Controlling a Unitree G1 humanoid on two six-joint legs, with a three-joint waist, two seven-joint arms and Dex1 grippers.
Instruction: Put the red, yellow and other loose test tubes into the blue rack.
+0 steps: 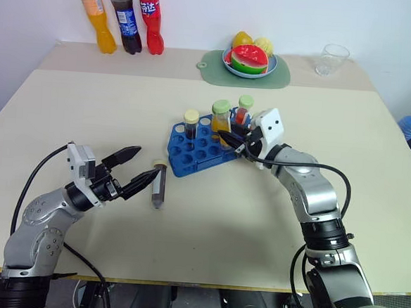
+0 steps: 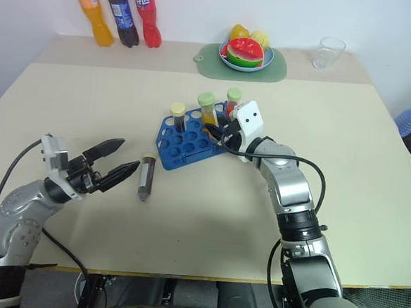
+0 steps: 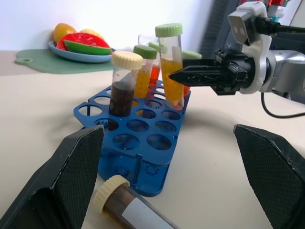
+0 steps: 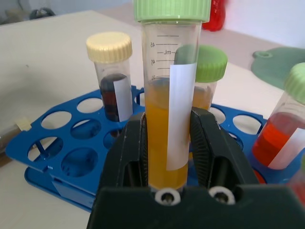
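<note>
1. Three soda bottles point(image 1: 123, 18), orange, cola and red, are stood at the far left corner of the table point(image 1: 67, 116).
2. The left gripper point(image 1: 135, 172) is held low over the near left part of the table, its two black fingers spread wide apart with nothing between them.
3. A dark brown tube point(image 1: 159, 182) with a pale-yellow cap is seen lying on its side on the table, just beside the left gripper's fingertips and close to the near left corner of the blue rack point(image 1: 192, 149).
4. The blue rack is placed near the middle of the table, set at an angle to the table's edges. A second brown tube point(image 1: 191, 123) with a pale-yellow cap is stood upright in the rack's left part.
5. The yellow tube point(image 4: 167, 119), green-capped and white-labelled, is held upright just over the rack, clamped between the fingers of the right gripper point(image 1: 229, 138).
6. A red-orange tube point(image 1: 244, 109) with a green cap is stood upright at the rack's far right end.
7. A blue fruit plate point(image 1: 248, 71) on a green mat is found at the far edge, with a clear cup point(image 1: 333, 59) nearer the far right corner.
</note>
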